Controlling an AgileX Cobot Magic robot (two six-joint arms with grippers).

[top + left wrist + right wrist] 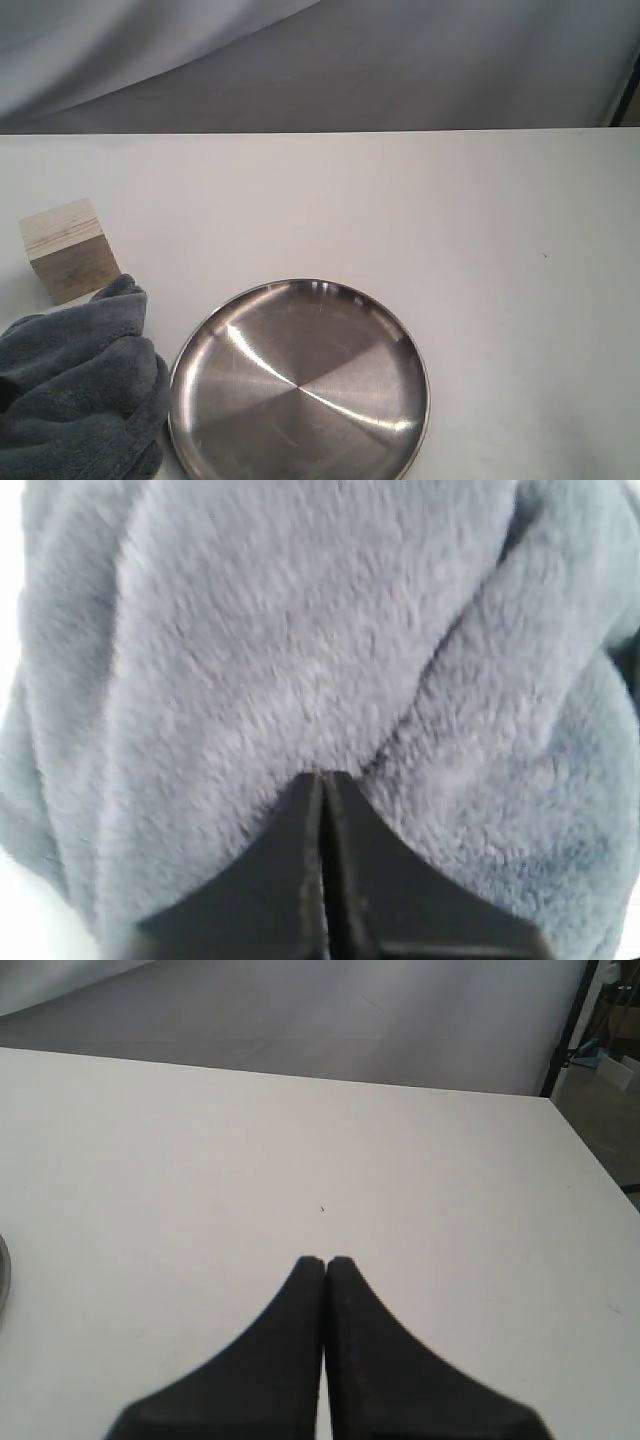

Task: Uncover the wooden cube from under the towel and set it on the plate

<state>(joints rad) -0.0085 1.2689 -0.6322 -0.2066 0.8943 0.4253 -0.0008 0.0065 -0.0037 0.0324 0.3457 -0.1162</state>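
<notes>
Uncovering looks done: the wooden cube (66,248) stands bare at the bench's left edge, beside the towel (75,390) bunched at the near-left corner and pinched by the left tool (325,777). The right tool (326,1260) is closed and empty. Next, release the towel, grip the cube and carry it to the plate (298,385).

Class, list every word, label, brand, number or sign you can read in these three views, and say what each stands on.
None: no readable text appears in any view.
The wooden cube shows only grain stripes.
The steel plate shows only brushed reflections.
The towel shows no label.
The table carries just a tiny dark speck, not a sign.
</notes>
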